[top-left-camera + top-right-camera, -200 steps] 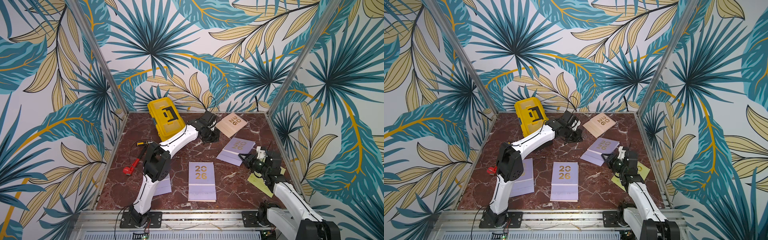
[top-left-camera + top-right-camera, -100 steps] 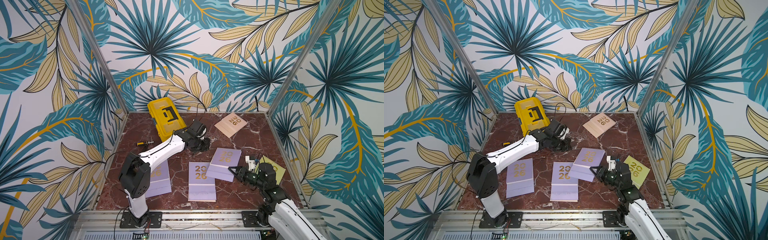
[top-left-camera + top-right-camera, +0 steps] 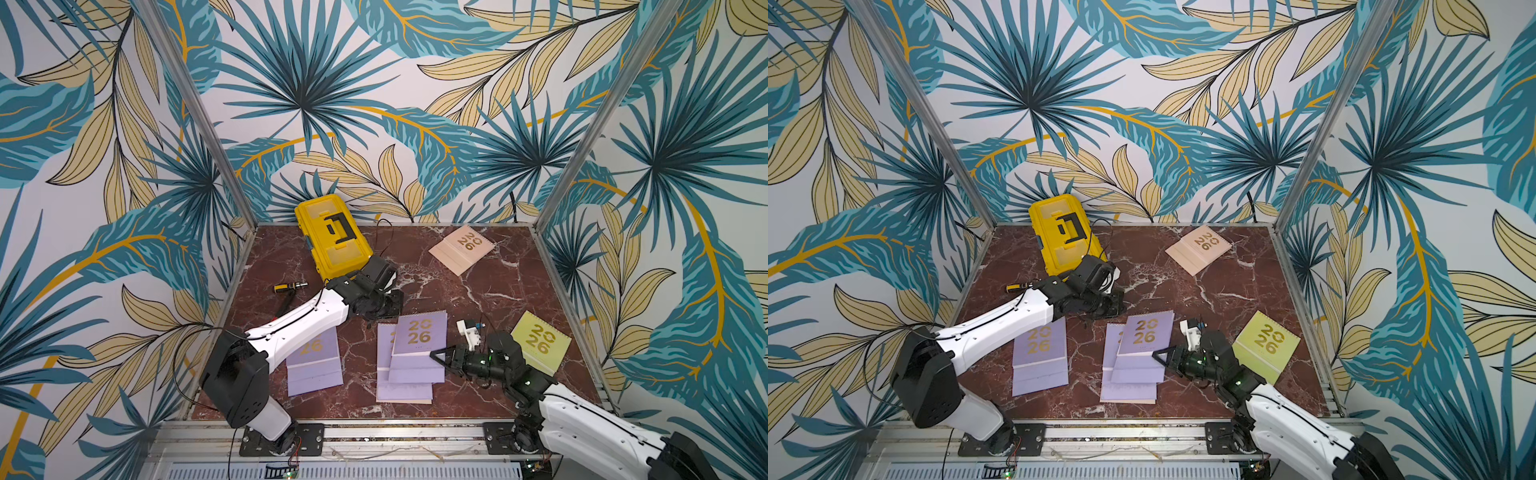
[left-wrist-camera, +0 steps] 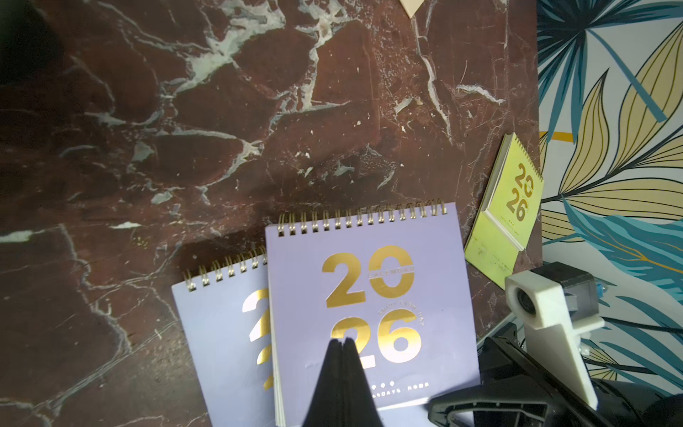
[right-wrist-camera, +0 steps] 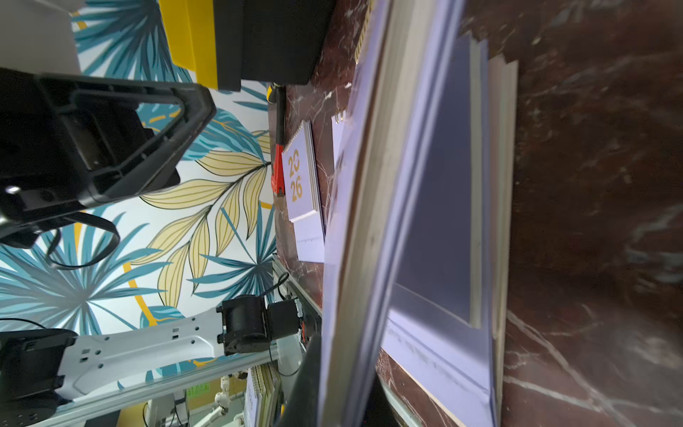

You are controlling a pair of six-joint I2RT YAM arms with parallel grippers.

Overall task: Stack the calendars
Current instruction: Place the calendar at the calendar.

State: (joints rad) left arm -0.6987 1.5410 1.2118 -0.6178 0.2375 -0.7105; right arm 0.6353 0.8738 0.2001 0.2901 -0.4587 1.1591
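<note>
toolbox (image 3: 332, 237) back-left | small tool (image 3: 289, 286) beside | left arm (image 3: 299, 326) over leftmost lilac calendar (image 3: 314, 370)

The calendars (image 4: 295, 332) are covered in matt paper with glossy gold foil — the table (image 4: 221, 148) is finished as polished marble, the toolbox (image 3: 332, 237) smooth plastic.

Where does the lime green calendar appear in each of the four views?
Top view: the lime green calendar lies flat on the table, at its right front.
Top view: same spot.
Left wrist: it lies at the table's edge, apart from the lilac ones.
Right wrist: not in it.
Shared landmark: the top lilac calendar, the calendar nearest to it.
</note>
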